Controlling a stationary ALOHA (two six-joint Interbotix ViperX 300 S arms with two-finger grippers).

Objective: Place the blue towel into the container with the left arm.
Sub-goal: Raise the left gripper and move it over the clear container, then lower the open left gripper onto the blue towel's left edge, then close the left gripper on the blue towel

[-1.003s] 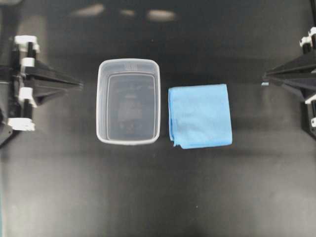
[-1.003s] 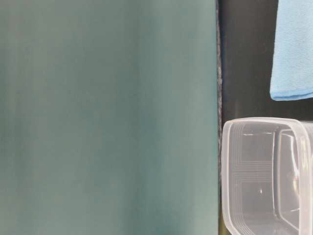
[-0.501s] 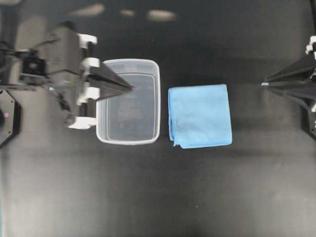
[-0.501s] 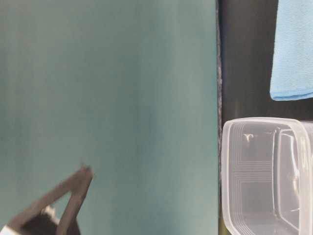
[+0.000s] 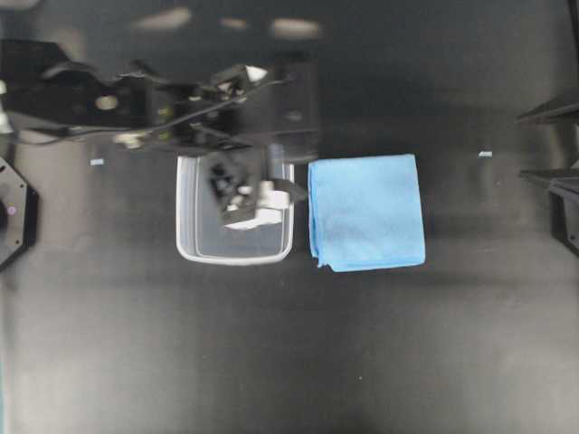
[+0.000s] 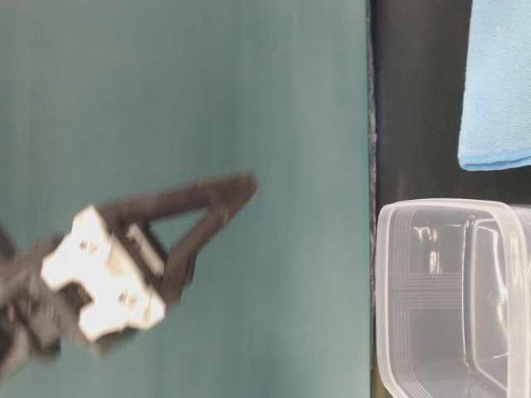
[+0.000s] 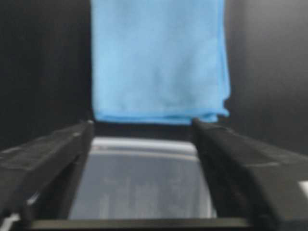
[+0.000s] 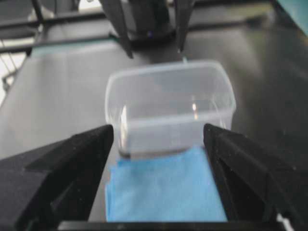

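left pincer [image 7: 142, 130] wide open, empty, above container [image 5: 194, 249]; blue towel [image 5: 366, 212] just beyond tips. right pincer [image 8: 159, 139] open, empty, towel in front.

You look straight down on the table [image 5: 271, 362] from above. The side camera sits low and close. Each wrist camera looks out between its own pincer, and both see the towel [image 7: 159, 57] and tub [image 8: 168, 101].
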